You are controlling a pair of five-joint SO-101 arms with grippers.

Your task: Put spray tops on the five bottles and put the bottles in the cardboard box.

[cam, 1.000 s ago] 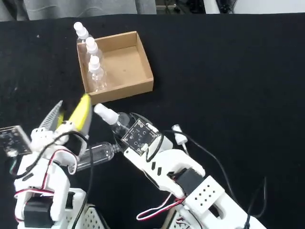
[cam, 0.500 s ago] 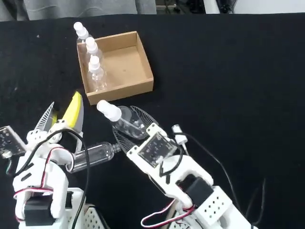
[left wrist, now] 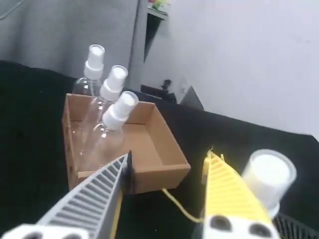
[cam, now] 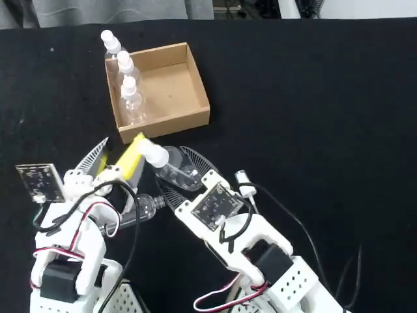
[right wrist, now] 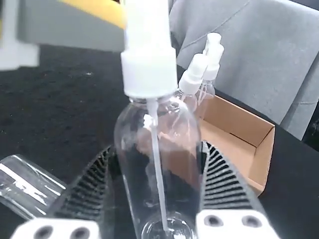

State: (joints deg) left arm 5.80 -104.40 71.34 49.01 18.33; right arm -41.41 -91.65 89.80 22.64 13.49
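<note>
My right gripper [cam: 176,173] is shut on a clear bottle [right wrist: 158,149] with a white spray top [right wrist: 148,55], holding it tilted just in front of the cardboard box [cam: 195,85]. Three capped bottles [cam: 129,98] stand along the box's left wall. My left gripper [cam: 112,156] is open; its yellow finger [cam: 132,156] is right beside the held bottle's spray top [left wrist: 266,174]. A topless bottle [cam: 140,207] lies on the table between the two arms. One loose spray top [cam: 244,182] lies to the right of the right gripper.
The black table stretches free to the right of the box and at the back. The right half of the box floor [left wrist: 149,144] is bare. A grey curtain hangs behind the table.
The left gripper has swung right, bringing its yellow finger next to the held bottle's spray top. The right wrist turned and the held bottle shifted slightly right.
</note>
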